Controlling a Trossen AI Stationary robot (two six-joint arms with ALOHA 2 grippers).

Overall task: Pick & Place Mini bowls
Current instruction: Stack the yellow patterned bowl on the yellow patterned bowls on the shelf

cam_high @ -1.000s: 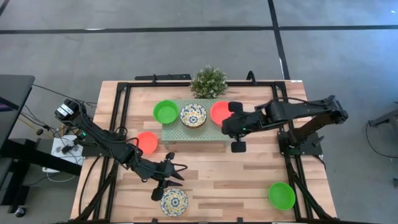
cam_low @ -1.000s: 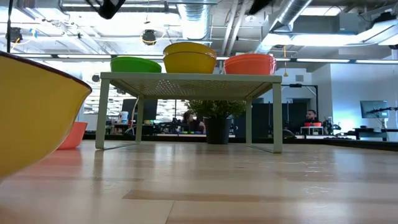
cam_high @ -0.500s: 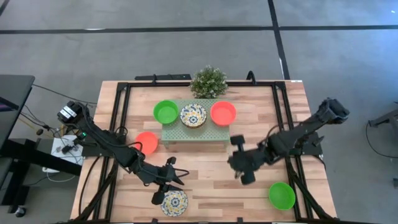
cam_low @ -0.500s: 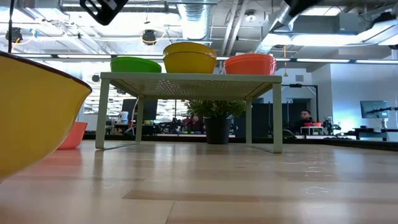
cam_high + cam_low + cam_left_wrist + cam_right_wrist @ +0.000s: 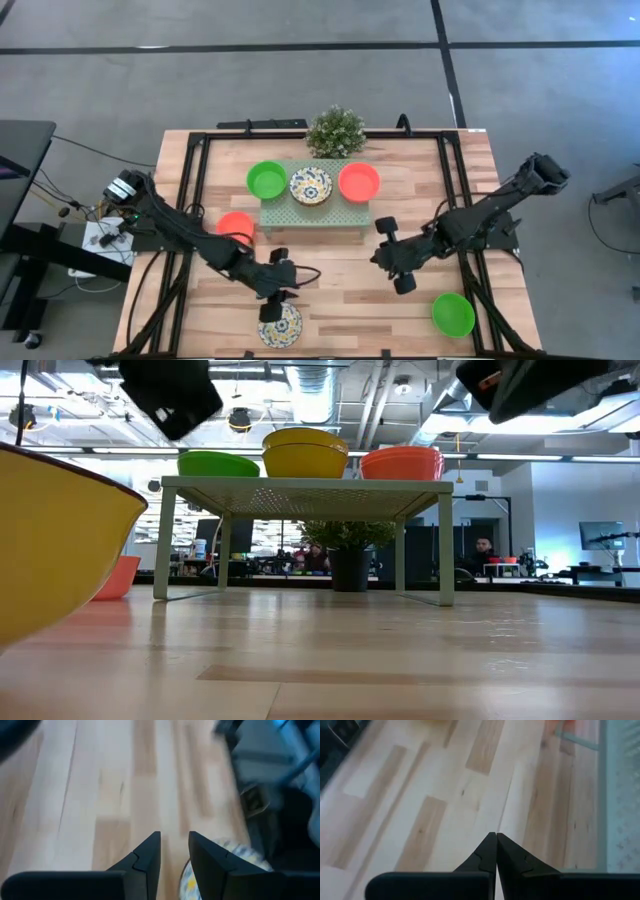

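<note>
Mini bowls sit on the pale green platform [image 5: 315,205]: green [image 5: 266,180], two stacked patterned [image 5: 311,185] ones, orange-red [image 5: 359,182]. On the table rest another orange-red bowl [image 5: 236,228], a patterned bowl [image 5: 280,325] near the near edge, and a green bowl [image 5: 453,314] at the near right. My left gripper [image 5: 272,303] hovers just above the near patterned bowl [image 5: 222,862], fingers slightly open [image 5: 174,837], touching nothing. My right gripper [image 5: 382,258] hangs shut [image 5: 495,836] over bare table, left of the near green bowl.
A small bushy plant [image 5: 335,130] stands behind the platform at the far edge. Black frame rails [image 5: 195,200] run along the table's left and right sides. In the low view the near patterned bowl's yellow wall [image 5: 60,540] fills the left side.
My right gripper left the platform's orange-red bowl and swung toward the near edge, ending over bare table near the green bowl; that bowl stayed on the platform. My left gripper shifted down, closing in on the near patterned bowl.
</note>
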